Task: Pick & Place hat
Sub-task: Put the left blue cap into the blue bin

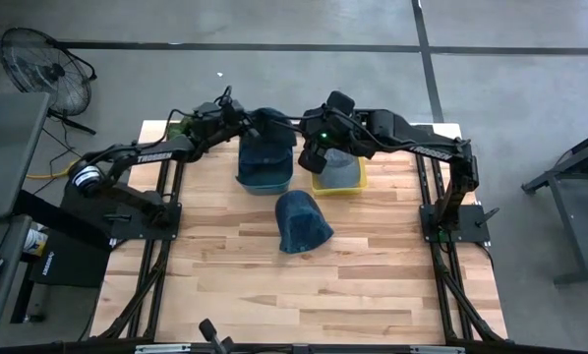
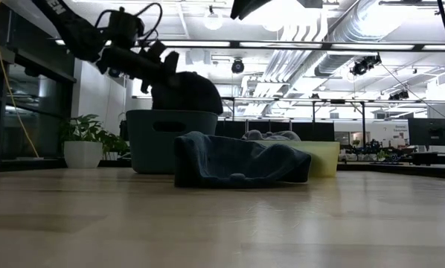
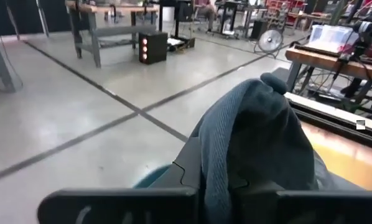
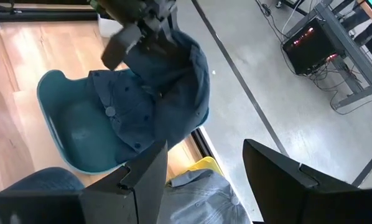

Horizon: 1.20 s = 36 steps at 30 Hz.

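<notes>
One hat (image 1: pixel 265 126) pinched by left claw (image 1: pixel 247 126), above blue bin (image 1: pixel 264 177)

The whole table (image 1: pixel 274 285) is seen from directly overhead in the high view. A level view across its surface toward the room is given by the low camera. The blue bin (image 1: pixel 264 167) is shared with the right wrist view, close above it; the left wrist camera faces the floor beyond.

Pale matt wooden table (image 1: pixel 274 275), smooth teal plastic bin (image 4: pixel 74 134), ribbed dark-blue cloth hat (image 3: pixel 260 134) (soft, matt), yellow plastic bin (image 1: pixel 339 183).
</notes>
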Each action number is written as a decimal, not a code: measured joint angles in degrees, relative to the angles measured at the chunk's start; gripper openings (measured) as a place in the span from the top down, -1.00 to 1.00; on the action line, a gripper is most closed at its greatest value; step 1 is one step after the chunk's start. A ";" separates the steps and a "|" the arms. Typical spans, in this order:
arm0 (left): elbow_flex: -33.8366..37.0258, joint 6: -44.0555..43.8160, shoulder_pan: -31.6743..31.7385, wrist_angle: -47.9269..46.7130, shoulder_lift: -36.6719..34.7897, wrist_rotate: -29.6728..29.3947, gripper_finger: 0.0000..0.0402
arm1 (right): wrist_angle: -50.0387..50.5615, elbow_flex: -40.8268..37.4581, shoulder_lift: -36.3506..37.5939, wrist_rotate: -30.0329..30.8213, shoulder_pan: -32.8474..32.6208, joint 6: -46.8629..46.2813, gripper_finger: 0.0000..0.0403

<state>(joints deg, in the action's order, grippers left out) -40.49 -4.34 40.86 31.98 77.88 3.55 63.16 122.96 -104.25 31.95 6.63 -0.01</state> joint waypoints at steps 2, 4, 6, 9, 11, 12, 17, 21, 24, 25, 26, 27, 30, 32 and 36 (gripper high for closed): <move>0.00 -1.26 0.00 -0.17 0.76 0.00 1.00 | 0.00 0.00 0.00 0.02 -0.18 -0.05 -0.01; 0.00 -2.39 0.02 -0.60 1.16 -0.02 1.00 | 0.02 -0.02 0.00 0.06 -0.37 -0.16 -0.01; 0.00 -2.45 0.02 -0.88 1.18 -0.10 1.00 | 0.02 -0.02 -0.02 0.07 -0.64 -0.19 -0.01; -0.09 -2.38 0.00 -2.49 1.17 -1.82 1.00 | 0.02 -0.02 -0.02 0.21 -0.97 -0.26 -0.01; -0.09 -3.14 0.00 -5.41 1.16 -3.09 0.99 | 0.02 -0.02 -0.02 0.25 -1.09 -0.65 -0.01; -0.09 -3.49 0.02 -6.96 1.16 -3.91 0.99 | 0.02 -0.02 -0.02 0.16 -1.09 -0.89 -0.01; -0.09 -3.43 0.02 -10.95 1.18 -5.22 0.98 | -0.02 -0.02 -0.02 -0.44 -1.06 -1.29 -0.01; -0.09 0.91 0.02 -7.99 1.18 -5.93 0.98 | -0.20 -0.02 -0.02 -0.58 -1.06 -1.29 -0.01; -0.09 5.05 0.02 -4.70 1.18 -6.04 0.99 | -0.56 -0.02 -0.02 -0.72 -1.06 -1.29 -0.01; -0.09 6.03 0.02 -4.38 1.18 -6.08 0.99 | -0.78 -0.02 -0.02 -0.88 -1.06 -1.31 -0.01; -0.09 7.03 0.02 -4.55 1.18 -6.08 0.99 | -1.12 -0.02 -0.02 -1.41 -1.06 -1.43 -0.01; -0.09 7.71 0.02 -5.08 1.18 -6.08 0.99 | -1.34 -0.02 -0.02 -2.40 -1.06 -1.67 -0.01; -0.09 9.05 0.02 -7.99 1.20 -5.67 0.99 | -1.62 -0.02 -0.04 -4.43 -1.11 -3.02 -0.01; -0.12 9.10 -0.10 -7.99 2.15 -4.99 0.99 | -1.58 -0.02 -0.04 -4.84 -1.34 -3.14 -0.01; -0.09 8.43 -0.80 -8.91 3.85 -2.03 0.99 | -1.59 -0.02 -0.04 -3.33 -1.57 -2.73 -0.01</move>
<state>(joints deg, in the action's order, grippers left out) -40.58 4.09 40.06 23.06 81.73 1.52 61.56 122.93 -104.29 28.62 5.06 -2.74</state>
